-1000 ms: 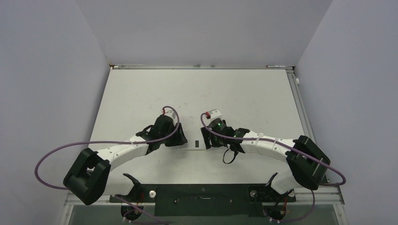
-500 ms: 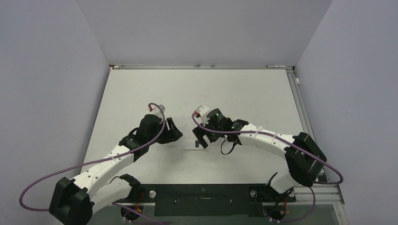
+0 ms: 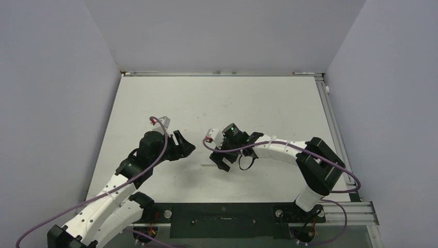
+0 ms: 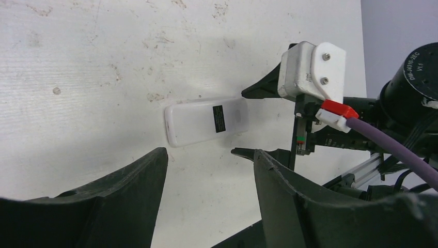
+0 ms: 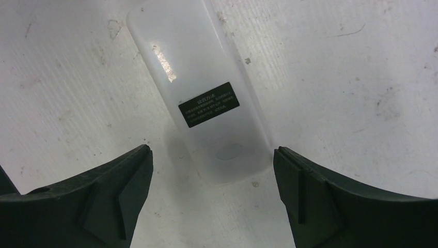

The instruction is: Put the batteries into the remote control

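Right pincer (image 5: 212, 152) has been spread wide and is empty; the left pincer (image 4: 209, 154), parted and empty, has been drawn back leftward. The remote control (image 4: 205, 122) is left back-up on the surface (image 3: 268, 103) between them, with no batteries seen, so it is judged released.

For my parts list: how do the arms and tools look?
The left arm and right arm have white links, black joints and a purple cable each. The left tool and right tool are black, two-fingered. A white box with red plug sits at the right wrist.
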`<action>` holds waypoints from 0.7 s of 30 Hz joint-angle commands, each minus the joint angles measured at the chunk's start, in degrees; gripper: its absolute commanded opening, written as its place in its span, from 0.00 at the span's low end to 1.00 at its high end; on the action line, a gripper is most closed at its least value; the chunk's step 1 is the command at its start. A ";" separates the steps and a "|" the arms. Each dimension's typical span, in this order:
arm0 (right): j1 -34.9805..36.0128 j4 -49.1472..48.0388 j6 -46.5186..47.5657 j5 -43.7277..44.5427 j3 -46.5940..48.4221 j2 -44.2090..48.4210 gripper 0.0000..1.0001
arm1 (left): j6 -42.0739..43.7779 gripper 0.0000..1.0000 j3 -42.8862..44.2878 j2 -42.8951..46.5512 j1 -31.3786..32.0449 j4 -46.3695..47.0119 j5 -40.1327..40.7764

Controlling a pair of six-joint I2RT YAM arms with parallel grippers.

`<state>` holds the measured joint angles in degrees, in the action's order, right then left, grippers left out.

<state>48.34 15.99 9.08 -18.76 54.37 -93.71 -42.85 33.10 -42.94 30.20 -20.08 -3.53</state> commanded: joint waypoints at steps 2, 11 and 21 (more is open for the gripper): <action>-0.17 -2.31 5.43 -0.97 4.00 -2.75 0.85 | 0.27 0.59 1.17 1.49 -0.49 -1.94 -1.56; -0.10 -1.19 6.43 -0.48 5.02 -6.01 0.81 | 0.75 0.59 -0.17 3.09 -0.66 -2.76 -3.61; 2.27 -0.78 4.38 1.89 2.61 -6.17 0.73 | 0.58 0.60 -0.82 3.76 -0.75 -2.93 -3.84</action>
<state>48.86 15.94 14.13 -18.17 57.47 -100.16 -42.78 32.18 -39.81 29.87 -23.42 -6.50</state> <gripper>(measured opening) 0.749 0.597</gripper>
